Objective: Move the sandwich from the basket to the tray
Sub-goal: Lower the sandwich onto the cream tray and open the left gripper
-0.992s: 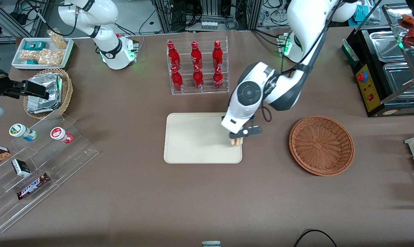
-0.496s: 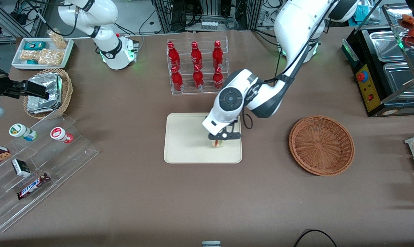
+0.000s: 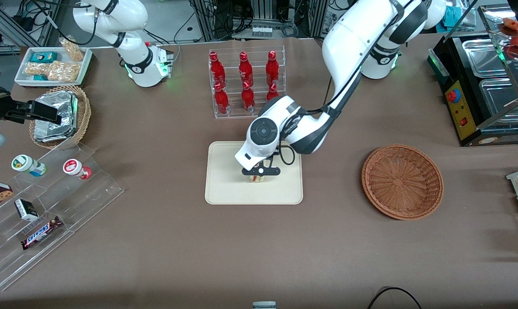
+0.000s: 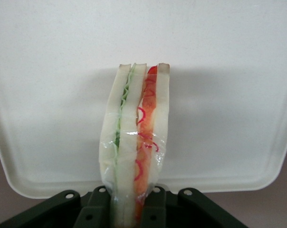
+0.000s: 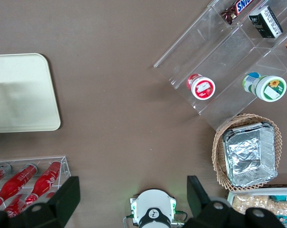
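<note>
Gripping the sandwich [image 4: 134, 147] between closed fingers, my left arm's gripper [image 3: 260, 172] hung over the middle of the tray [image 3: 224, 189] when these frames were taken. The fingers [image 4: 98, 209] pressed on the two outer bread slices at the wedge's thick end, and the clear wrap bulged a little just past them. I could not tell whether the sandwich touched the tray or hung just above it.

Seen from the front, the sandwich [image 3: 256, 178] was only a pale sliver with a red fleck under the black gripper, mostly covered by the wrist. That view placed the basket [image 3: 402, 181] well apart from the tray, toward the working arm's end of the table, with nothing in it. A clear rack of red bottles [image 3: 246, 83] stood farther from the front camera than the tray.

From the wrist, I saw what the front hid: three slices of white bread, a green layer in one gap, a red-orange one with pink rings in the next, and the tray's rounded corners [image 4: 8, 175] under the wedge's shadow.

From the parked arm's wrist, only one end of the tray [image 5: 36, 116] showed, with a grey shadow across it; a pale sliver of the sandwich appeared at the picture's left edge, but not the gripper.
</note>
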Available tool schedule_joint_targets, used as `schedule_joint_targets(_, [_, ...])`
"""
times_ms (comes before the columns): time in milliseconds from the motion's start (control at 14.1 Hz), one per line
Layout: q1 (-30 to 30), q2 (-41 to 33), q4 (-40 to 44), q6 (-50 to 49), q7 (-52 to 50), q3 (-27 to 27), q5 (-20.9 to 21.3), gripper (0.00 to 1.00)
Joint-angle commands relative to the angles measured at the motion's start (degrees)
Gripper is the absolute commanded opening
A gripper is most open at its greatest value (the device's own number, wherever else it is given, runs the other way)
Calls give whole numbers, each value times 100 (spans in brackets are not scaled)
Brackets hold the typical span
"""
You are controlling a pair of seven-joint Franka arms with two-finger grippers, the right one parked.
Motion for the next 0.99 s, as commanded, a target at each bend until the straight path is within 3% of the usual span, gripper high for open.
schedule_joint_targets(0, [-151,361,472,-136,-367,47,312,17])
schedule_joint_targets(213, [-151,370,472,-136,-500,56,322,21])
schedule_joint_targets(425, [-125,361,472,-136,-474,56,313,76])
schedule_joint_targets(638, [-99,291,489,-171,-482,56,313,97])
schedule_joint_targets(921, [-11,29,805,-924,-430,135,313,100])
